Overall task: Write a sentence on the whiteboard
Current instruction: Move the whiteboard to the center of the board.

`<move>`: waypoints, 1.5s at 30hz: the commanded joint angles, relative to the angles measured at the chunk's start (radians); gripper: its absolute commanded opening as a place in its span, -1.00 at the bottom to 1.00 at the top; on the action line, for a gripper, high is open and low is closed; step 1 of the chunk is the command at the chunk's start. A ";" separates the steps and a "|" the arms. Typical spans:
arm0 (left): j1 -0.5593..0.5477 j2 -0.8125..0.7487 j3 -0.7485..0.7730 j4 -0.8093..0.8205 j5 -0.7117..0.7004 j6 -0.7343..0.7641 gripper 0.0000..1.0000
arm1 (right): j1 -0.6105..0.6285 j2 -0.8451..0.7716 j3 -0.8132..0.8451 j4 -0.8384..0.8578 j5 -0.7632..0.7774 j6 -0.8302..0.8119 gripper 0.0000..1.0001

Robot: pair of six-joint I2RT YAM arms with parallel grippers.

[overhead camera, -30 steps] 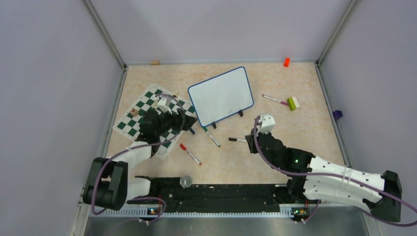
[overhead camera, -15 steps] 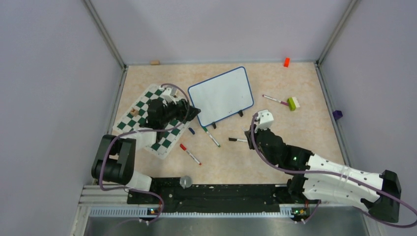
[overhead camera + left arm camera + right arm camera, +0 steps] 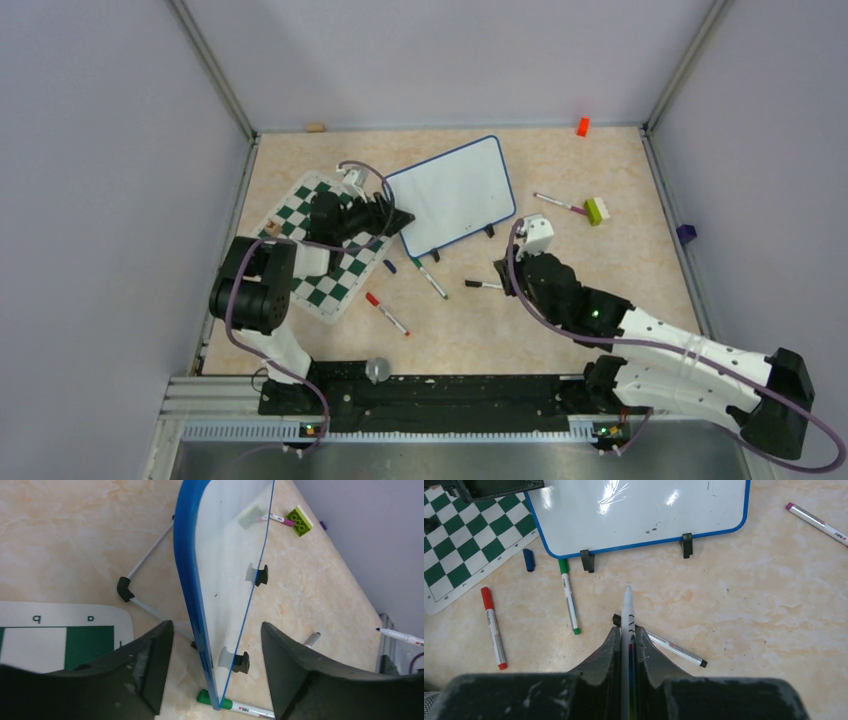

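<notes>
The whiteboard [image 3: 450, 195] stands tilted on small black feet at the middle of the table, blue-framed. No sentence shows on its white face [image 3: 639, 510]. My left gripper [image 3: 400, 218] is at the middle of the board's left edge. In the left wrist view it [image 3: 216, 630] is open and straddles the board's blue edge [image 3: 187, 565], with a gap on each side. My right gripper [image 3: 626, 630] is shut on a white marker [image 3: 627, 607] whose tip points at the board's lower edge, a short way off it. In the top view this gripper [image 3: 503, 280] sits below the board.
A green-and-white chess mat [image 3: 300, 245] lies under the left arm. Loose on the table lie a green marker [image 3: 432, 280], a red marker [image 3: 387, 313], a blue cap [image 3: 389, 266], a black-tipped marker [image 3: 483, 284] and a purple marker [image 3: 560, 204] beside a green brick [image 3: 596, 209].
My left gripper has moved up and right from the chess mat to the whiteboard's left edge, and its jaws have narrowed. The right gripper has edged slightly toward the board, still holding the marker.
</notes>
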 commanded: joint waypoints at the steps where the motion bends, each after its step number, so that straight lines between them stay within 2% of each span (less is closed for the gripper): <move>1: 0.010 0.065 0.059 0.163 0.116 -0.037 0.20 | -0.036 -0.022 0.065 0.086 -0.096 0.017 -1.00; 7: 0.016 0.125 0.105 0.173 0.190 -0.062 -0.75 | -0.042 0.000 0.090 0.076 -0.119 0.011 -1.00; 9: 0.017 0.134 0.114 0.165 0.217 -0.061 -0.97 | -0.043 -0.002 0.093 0.066 -0.122 0.017 -1.00; 10: 0.018 0.138 0.120 0.160 0.235 -0.062 -1.00 | -0.043 -0.006 0.095 0.062 -0.124 0.021 -1.00; 18: 0.016 0.170 0.098 0.257 0.345 -0.134 -1.00 | -0.042 -0.054 0.110 0.006 -0.122 0.049 -1.00; 25: 0.016 0.196 0.024 0.497 0.432 -0.310 -1.00 | -0.042 -0.087 0.116 -0.073 -0.122 0.082 -1.00; 30: 0.003 0.174 -0.030 0.525 0.447 -0.335 -1.00 | -0.042 -0.114 0.117 -0.098 -0.133 0.102 -1.00; 34: -0.037 0.128 -0.041 0.372 0.464 -0.251 -1.00 | -0.042 -0.110 0.135 -0.118 -0.145 0.112 -1.00; 38: -0.100 0.075 -0.014 0.119 0.487 -0.081 -1.00 | -0.043 -0.108 0.148 -0.131 -0.155 0.116 -1.00; 42: -0.121 0.033 0.029 -0.148 0.443 0.101 -0.96 | -0.042 -0.119 0.147 -0.133 -0.164 0.123 -1.00; 43: -0.122 0.024 0.038 -0.193 0.429 0.130 -0.84 | -0.042 -0.122 0.146 -0.134 -0.166 0.125 -1.00; 45: -0.122 0.005 0.059 -0.287 0.394 0.183 -0.25 | -0.043 -0.126 0.145 -0.139 -0.168 0.128 -1.00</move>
